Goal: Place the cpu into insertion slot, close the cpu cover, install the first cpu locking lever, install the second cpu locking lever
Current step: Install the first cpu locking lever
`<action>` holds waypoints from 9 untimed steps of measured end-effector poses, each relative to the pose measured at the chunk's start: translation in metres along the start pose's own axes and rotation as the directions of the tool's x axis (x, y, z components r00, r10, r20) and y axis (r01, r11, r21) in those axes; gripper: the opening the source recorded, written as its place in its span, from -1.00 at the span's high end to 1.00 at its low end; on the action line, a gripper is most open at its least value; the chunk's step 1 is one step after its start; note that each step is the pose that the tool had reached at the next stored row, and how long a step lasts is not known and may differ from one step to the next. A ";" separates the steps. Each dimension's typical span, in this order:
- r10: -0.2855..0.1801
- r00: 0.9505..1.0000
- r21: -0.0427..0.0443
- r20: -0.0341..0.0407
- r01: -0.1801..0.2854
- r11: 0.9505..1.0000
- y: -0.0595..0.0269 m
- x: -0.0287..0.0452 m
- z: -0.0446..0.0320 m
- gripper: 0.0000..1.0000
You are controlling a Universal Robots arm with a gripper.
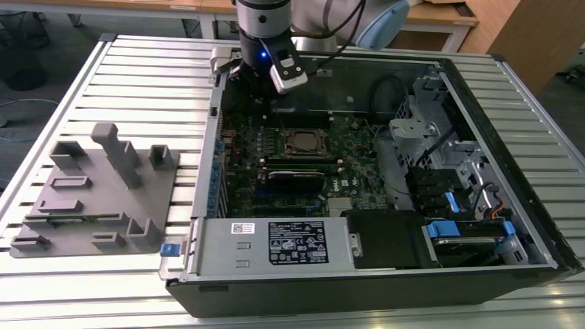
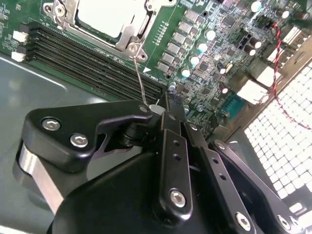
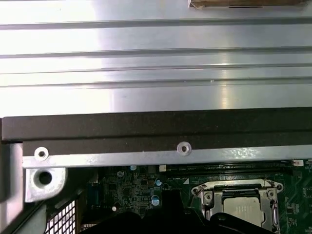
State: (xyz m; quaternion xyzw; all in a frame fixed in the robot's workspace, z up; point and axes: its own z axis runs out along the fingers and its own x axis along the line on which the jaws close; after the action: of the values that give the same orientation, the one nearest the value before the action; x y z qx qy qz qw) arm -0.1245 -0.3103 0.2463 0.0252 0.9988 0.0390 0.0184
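Note:
The cpu [image 2: 105, 17] lies in the insertion slot [image 1: 306, 142] on the green board, its silver-grey top facing up. The cpu cover [image 2: 130, 33] lies flat over it as a silvery frame around the chip. A thin wire locking lever [image 2: 140, 80] rises from the corner of the socket up to my gripper [image 2: 163, 111]. The fingers are shut, and the lever's free end rests against the fingertips. In the first wrist view the cpu [image 3: 242, 210] and cpu cover [image 3: 234, 186] sit just inside the case wall. The arm's wrist [image 1: 265, 48] hangs over the case's far left corner.
Long black memory slots [image 2: 87, 53] run beside the socket. The case's black wall [image 3: 156, 126] is close to the gripper. Drive bays and cables [image 1: 457, 178] fill the exterior view's right. A grey fixture block [image 1: 92, 192] stands on the slatted table outside the case.

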 end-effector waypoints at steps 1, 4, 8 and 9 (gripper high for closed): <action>0.001 1.000 0.000 0.000 -0.001 1.000 0.0007 0.0001 0.0002 0.79; 0.002 1.000 0.000 0.000 -0.002 1.000 0.0018 0.0001 0.0005 0.79; 0.002 1.000 0.000 0.000 -0.002 1.000 0.0018 0.0001 0.0006 0.79; 0.002 1.000 0.000 0.000 -0.002 1.000 0.0018 0.0001 0.0006 0.79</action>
State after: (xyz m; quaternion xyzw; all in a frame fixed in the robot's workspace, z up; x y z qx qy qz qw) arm -0.1245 -0.3084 0.2459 0.0263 0.9987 0.0390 0.0184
